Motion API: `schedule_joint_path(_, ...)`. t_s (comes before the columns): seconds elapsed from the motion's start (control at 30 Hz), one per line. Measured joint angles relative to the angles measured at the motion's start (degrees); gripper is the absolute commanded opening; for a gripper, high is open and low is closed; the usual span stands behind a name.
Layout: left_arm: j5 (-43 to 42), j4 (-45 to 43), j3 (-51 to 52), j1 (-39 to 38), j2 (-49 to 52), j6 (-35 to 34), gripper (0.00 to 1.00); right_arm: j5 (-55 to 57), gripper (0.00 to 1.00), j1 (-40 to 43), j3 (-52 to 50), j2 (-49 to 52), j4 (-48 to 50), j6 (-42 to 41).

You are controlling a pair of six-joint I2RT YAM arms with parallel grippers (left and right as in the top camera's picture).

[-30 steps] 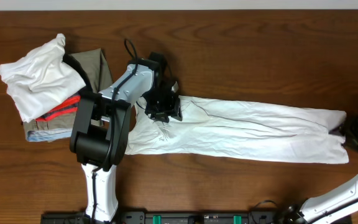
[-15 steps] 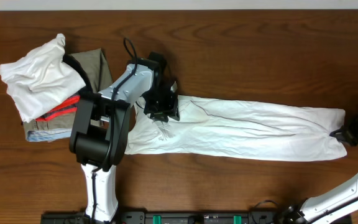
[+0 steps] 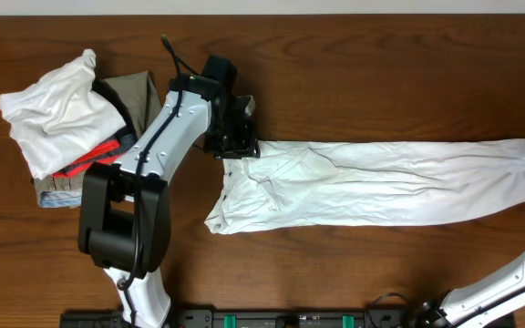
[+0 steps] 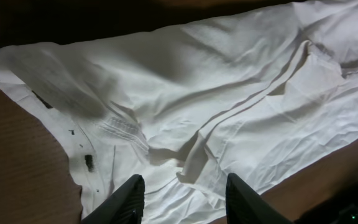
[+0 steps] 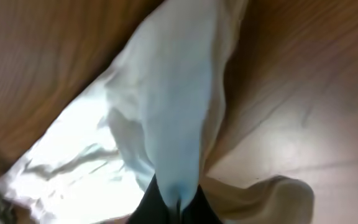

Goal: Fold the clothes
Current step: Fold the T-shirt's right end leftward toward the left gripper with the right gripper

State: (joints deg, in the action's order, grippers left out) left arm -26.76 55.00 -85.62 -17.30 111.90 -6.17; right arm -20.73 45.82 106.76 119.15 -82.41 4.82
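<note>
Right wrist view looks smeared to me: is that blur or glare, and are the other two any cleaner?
Right wrist view: motion-smeared, wood grain streaked, the white trousers blown out at lower left, tinted bluish at centre. Left wrist view: creases crisp, but top edge and lower right corner fall dark. Overhead view: sharp and evenly lit, no glare on the table.

trousers [image 3: 372, 182] across table [image 3: 381, 73], clothes pile [image 3: 62, 128] left
</note>
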Motion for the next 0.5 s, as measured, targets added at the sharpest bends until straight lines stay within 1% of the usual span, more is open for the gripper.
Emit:
schedule_joint_path(0.2,0.17,0.0,0.0,0.0,0.0,-0.02,0.43,0.04,0.01,-7.69,1.18,0.0,-5.77,0.02)
schedule_joint_path(0.5,0.2,0.02,0.0,0.0,0.0,0.0,0.43,2.12,0.01,-24.52,1.2,0.0,-9.38,-1.77)
